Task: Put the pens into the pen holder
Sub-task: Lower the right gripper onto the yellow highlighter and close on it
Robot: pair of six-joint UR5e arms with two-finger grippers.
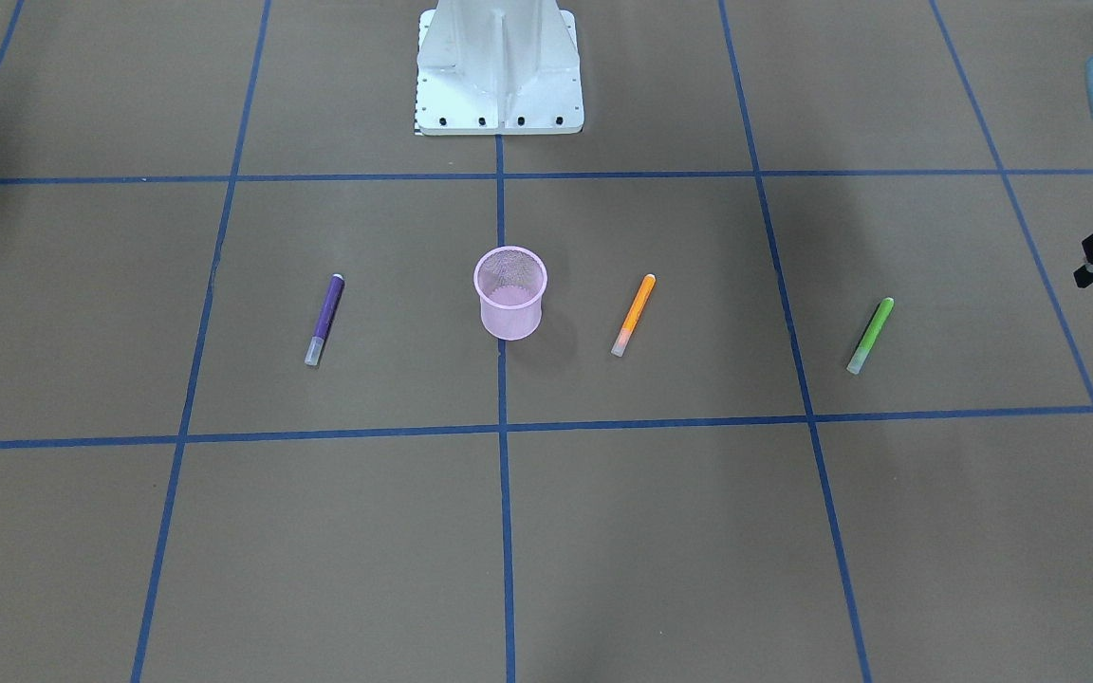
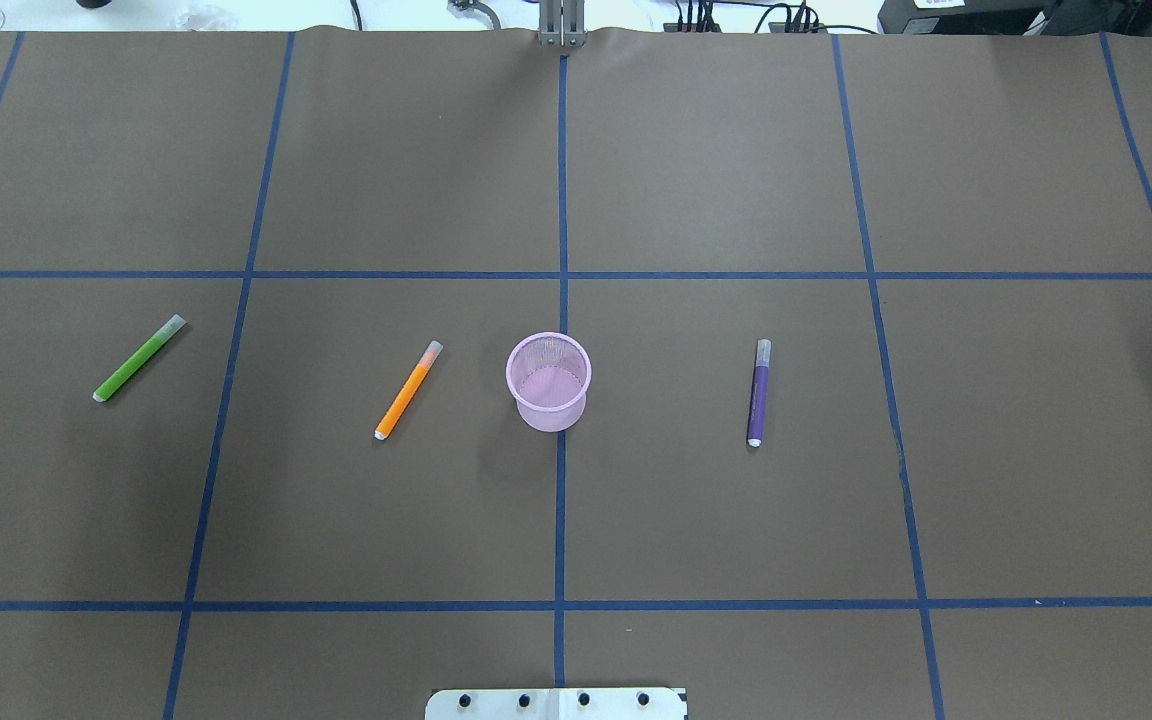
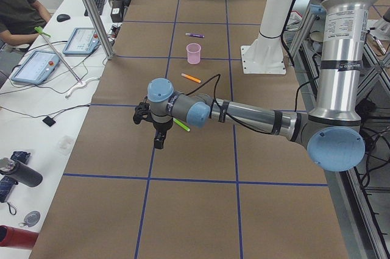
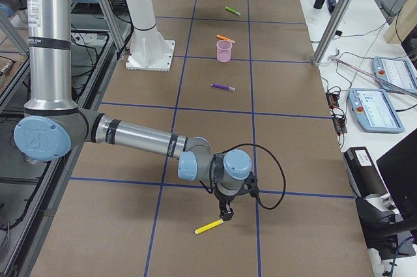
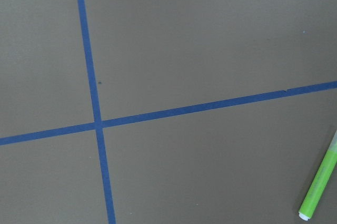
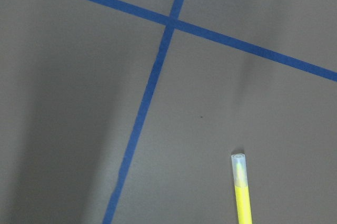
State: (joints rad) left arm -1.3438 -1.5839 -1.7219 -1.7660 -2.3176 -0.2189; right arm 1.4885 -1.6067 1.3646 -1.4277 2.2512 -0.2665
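Closest in, yellow pen (image 4: 210,227) flat on the brown counter (image 4: 195,94), just off the tip of the downward-pointing right claw (image 4: 225,213); cannot tell whether spread or pressed together. Likewise cannot tell for the left claw (image 3: 159,143), hanging above the counter near the green pen (image 3: 181,125). Mid-counter, pink pen holder (image 2: 548,380) upright on a blue tape line, with orange pen (image 2: 408,391) lying to its left and purple pen (image 2: 758,392) to its right, both apart from it.
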